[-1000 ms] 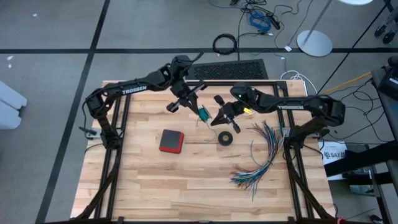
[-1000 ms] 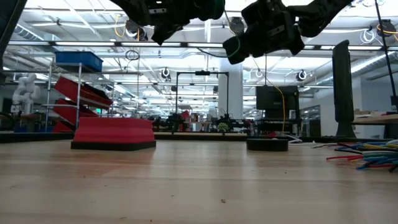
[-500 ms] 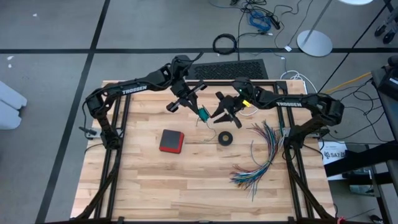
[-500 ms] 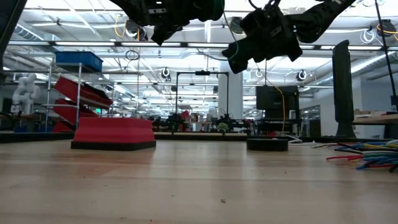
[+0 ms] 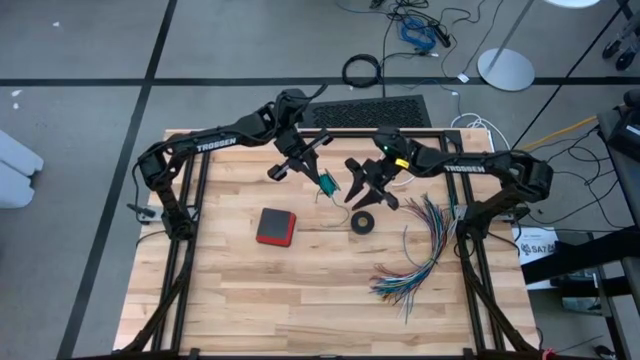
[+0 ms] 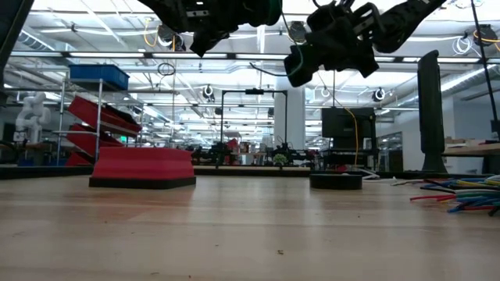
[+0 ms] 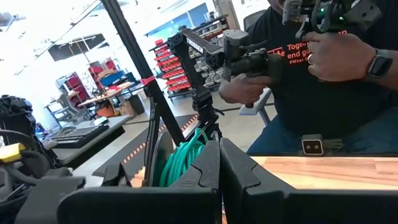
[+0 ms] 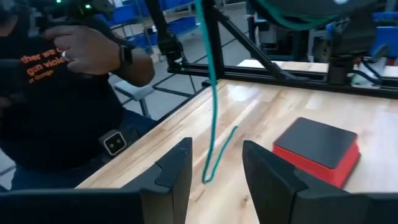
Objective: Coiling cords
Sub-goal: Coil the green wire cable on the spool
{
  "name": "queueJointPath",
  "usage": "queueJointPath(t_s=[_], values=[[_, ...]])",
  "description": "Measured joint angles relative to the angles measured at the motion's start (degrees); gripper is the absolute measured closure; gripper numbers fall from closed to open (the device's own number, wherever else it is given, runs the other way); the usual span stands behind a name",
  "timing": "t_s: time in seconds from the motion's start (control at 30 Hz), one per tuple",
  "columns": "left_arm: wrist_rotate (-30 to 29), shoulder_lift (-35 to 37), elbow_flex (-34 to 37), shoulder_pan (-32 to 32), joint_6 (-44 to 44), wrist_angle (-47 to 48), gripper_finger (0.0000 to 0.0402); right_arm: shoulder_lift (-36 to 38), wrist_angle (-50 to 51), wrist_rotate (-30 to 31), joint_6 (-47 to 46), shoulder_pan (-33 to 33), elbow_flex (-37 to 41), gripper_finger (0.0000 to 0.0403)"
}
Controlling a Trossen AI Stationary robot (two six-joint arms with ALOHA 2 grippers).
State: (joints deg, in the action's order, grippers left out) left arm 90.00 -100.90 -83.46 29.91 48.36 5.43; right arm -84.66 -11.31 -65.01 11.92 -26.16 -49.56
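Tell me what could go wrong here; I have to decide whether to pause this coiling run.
1. The right hand is open with the green cord's loose tail hanging between its fingers, ungripped; the tail could swing away before it closes.
2. Only the shut left hand holds the green coil above the table; any slip could undo it.

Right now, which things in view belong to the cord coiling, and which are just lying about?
Job in hand:
- teal-green cord, coiled in the shut left gripper, loose end hanging
- right gripper, open beside that end

Lying about:
- red-and-black pad
- black ring
- multicoloured wire bundle
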Motion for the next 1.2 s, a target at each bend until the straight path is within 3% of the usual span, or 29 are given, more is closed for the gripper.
queueJointPath(t_s=[0.67, 1.2], values=[[0.0, 0.0, 0.0, -0.4, 0.1, -0.5, 0.0402, -1.8, -6.2, 3.8, -0.6, 5.7, 0.0, 0.0277], [-0.4, 0.0, 0.0, -0.8, 0.1, -0.5, 0.0402, -3.4, -7.7, 4.6, -1.9, 5.9, 0.0, 0.0341]])
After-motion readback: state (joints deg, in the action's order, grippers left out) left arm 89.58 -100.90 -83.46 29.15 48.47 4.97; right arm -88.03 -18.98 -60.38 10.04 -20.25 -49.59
